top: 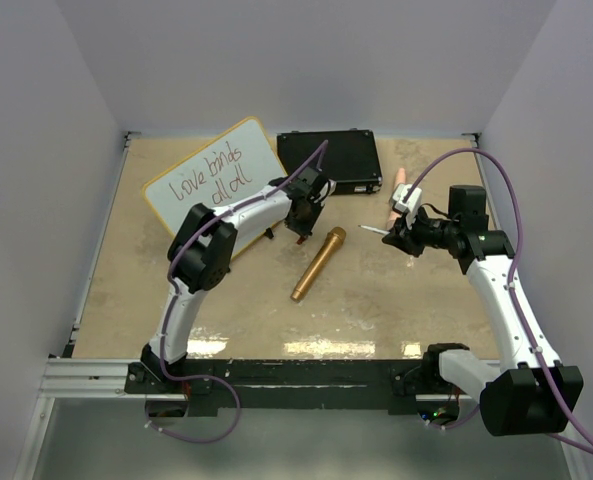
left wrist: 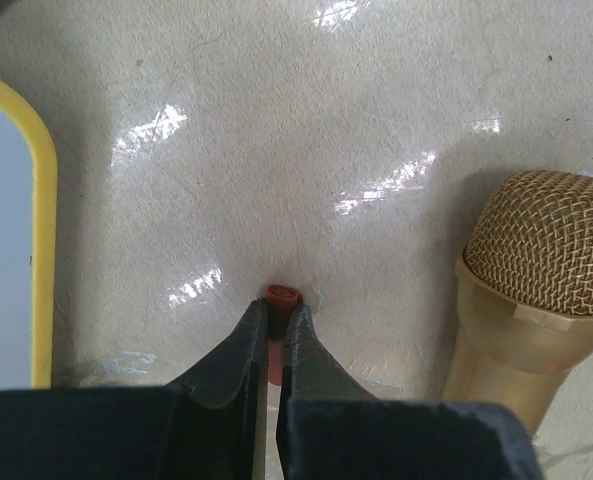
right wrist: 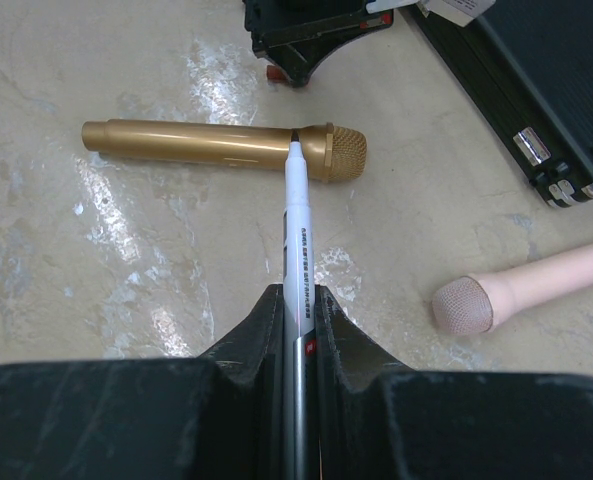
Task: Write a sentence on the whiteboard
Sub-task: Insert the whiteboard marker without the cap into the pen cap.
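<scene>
With right gripper (right wrist: pixel 296 296), clamped white marker (right wrist: pixel 296 215); with left gripper (left wrist: pixel 276 310), pinched red cap (left wrist: pixel 283 293) beside gold microphone (left wrist: pixel 541 250).

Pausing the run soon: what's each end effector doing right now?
Left end effector: closed on a small red piece, perhaps a cap.
Right end effector: closed on the white marker.

The left arm (top: pixel 211 245) reaches to the frame's centre; the left hand (top: pixel 302 230) points down, pinched shut on a small red cap (left wrist: pixel 283 294). The right arm (top: pixel 506 290) bends leftward, the right hand (top: pixel 394 236) clamping a pen (right wrist: pixel 297 200).
</scene>
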You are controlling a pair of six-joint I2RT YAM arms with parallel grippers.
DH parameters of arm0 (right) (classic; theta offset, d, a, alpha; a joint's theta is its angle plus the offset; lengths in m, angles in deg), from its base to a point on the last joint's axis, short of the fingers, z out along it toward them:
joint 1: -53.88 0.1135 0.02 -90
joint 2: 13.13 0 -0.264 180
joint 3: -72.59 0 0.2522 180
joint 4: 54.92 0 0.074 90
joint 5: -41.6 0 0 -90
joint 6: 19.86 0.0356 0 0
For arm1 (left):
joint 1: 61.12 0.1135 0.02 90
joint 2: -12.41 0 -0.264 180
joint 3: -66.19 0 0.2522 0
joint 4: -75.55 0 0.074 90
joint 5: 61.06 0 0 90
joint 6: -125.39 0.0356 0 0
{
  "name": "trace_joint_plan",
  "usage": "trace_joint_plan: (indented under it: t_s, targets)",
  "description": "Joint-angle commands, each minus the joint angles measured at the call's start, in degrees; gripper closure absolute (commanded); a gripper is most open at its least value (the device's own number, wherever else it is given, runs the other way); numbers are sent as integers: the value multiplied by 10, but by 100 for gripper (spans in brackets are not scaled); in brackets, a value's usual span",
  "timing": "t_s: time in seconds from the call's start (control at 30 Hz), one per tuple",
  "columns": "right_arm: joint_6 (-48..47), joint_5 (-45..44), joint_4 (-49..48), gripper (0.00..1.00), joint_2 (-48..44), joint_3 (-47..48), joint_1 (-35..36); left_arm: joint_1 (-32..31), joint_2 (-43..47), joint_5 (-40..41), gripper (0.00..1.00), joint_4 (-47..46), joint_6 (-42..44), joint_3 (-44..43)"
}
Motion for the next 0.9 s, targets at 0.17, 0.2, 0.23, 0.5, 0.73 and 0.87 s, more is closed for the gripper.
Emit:
trace_joint_plan:
  t_s: [0.17, 0.2, 0.23, 0.5, 0.73, 0.87]
  targets:
    - [-1, 6, -15, 100, -12, 1, -2, 5, 82, -65, 100, -82, -20, 72]
    - [-1, 6, -14, 100, -10, 1, -3, 8, 116, -72, 100, -133, -29, 102]
    - [-1, 7, -14, 100, -10, 0, -2, 10, 132, -75, 100, -160, -44, 118]
    - [-3, 18, -13, 100, -3, 0, -2, 24, 244, -101, 100, -345, -127, 248]
    - [-15, 137, 7, 100, 35, 10, 14, 26, 376, -94, 100, -648, -356, 435]
    - [93, 203, -74, 100, 56, 6, 24, 20, 434, -29, 100, -877, -520, 590]
